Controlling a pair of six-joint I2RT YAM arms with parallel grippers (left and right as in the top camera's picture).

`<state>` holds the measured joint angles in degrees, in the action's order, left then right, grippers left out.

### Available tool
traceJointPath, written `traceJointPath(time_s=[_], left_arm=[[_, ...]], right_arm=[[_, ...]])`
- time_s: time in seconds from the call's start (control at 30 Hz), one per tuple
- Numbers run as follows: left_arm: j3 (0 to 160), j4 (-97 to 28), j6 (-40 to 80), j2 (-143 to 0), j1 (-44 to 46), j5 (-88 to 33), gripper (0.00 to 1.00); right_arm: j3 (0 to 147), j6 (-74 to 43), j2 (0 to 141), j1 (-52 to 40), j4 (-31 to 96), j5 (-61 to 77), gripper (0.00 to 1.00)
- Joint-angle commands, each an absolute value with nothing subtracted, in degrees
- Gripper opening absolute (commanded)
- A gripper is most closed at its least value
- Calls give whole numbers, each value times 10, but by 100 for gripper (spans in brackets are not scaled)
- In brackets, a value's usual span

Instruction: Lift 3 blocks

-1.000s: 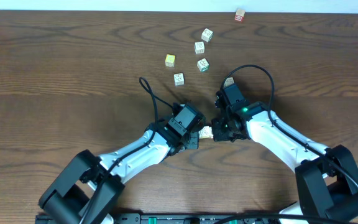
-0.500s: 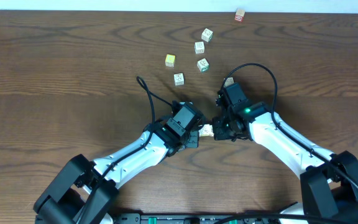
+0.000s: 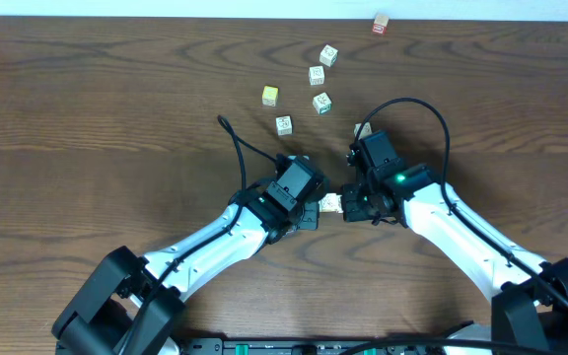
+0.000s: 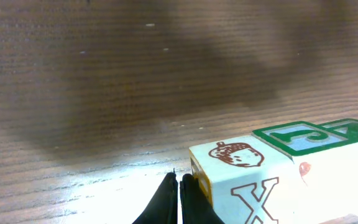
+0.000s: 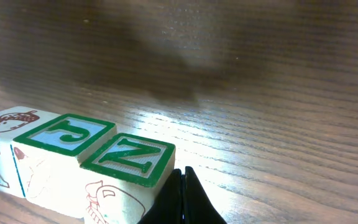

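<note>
Pinned end to end between clenched, empty left fingers and right fingers: three blocks, long axis fingertip to fingertip, equally near both arms.

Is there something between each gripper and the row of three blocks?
Nothing visible. The shut left gripper sits right beside the acorn block at one end, the shut right gripper beside the Z block at the other.

Left arm and right arm both stretch in low toward the middle, jaws pinched fully closed, tips pretty much facing.
</note>
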<state>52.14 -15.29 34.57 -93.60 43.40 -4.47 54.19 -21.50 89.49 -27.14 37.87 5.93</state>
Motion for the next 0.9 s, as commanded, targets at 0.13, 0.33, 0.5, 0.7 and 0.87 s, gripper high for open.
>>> traceJointPath(time_s=[0.13, 0.33, 0.5, 0.7, 0.87], left_arm=[[600, -123, 326, -905, 467, -159, 7], [615, -134, 317, -905, 467, -159, 7], [620, -135, 317, -905, 467, -159, 7], [620, -135, 317, -901, 467, -159, 7], [620, -137, 315, -886, 467, -159, 7]], right_arm=[[559, -205, 882, -310, 356, 249, 1], [566, -207, 882, -310, 360, 249, 1], [584, -210, 882, -310, 382, 249, 1], [606, -227, 882, -310, 405, 249, 1], [612, -236, 882, -310, 411, 249, 1]])
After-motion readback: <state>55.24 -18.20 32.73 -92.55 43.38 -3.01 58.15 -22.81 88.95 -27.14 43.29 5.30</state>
